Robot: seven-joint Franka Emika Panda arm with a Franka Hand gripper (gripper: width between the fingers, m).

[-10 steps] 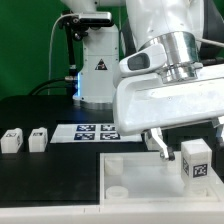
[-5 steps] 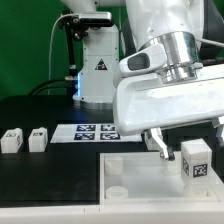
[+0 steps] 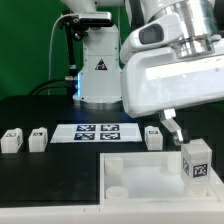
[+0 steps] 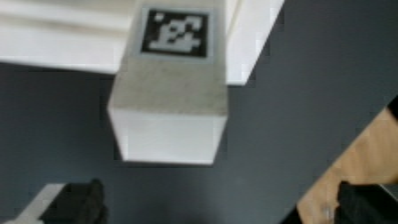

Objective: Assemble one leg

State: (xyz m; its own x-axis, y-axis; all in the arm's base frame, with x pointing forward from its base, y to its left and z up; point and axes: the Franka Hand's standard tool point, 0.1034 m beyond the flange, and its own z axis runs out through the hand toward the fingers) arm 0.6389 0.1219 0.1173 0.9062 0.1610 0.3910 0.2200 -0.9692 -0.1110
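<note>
The leg (image 3: pixel 195 160) stands upright on the panel (image 3: pixel 140 170), at the panel's corner toward the exterior view's right, tag face showing. That corner is probably where a socket sits, which would explain the placement. Whether the leg's foot is seated in the socket or only resting on it cannot be told from either view.

Fingers (image 4: pixel 71 204) are spread wide and hold nothing. In the wrist view they flank empty dark tabletop (image 4: pixel 285 150), with the leg's top face (image 4: pixel 173 100) between and beyond them, not touching. In the exterior view one finger (image 3: pixel 172 126) hangs above the panel, just beside the leg and clear of it.

Judgement: the leg has been let go and stands on its own. The open spread suits either backing off or coming down for a fresh grip to twist it home.

One open socket (image 3: pixel 117 187) shows at the panel's near corner on the exterior view's left — unfilled.

A second leg (image 3: pixel 153 137) sits just behind the panel's far edge. A third leg (image 3: pixel 38 138) and a fourth leg (image 3: pixel 11 139) sit well away from the panel toward the exterior view's left — likely staged there within reach. The marker board (image 3: pixel 98 130) lies flat behind the panel.
</note>
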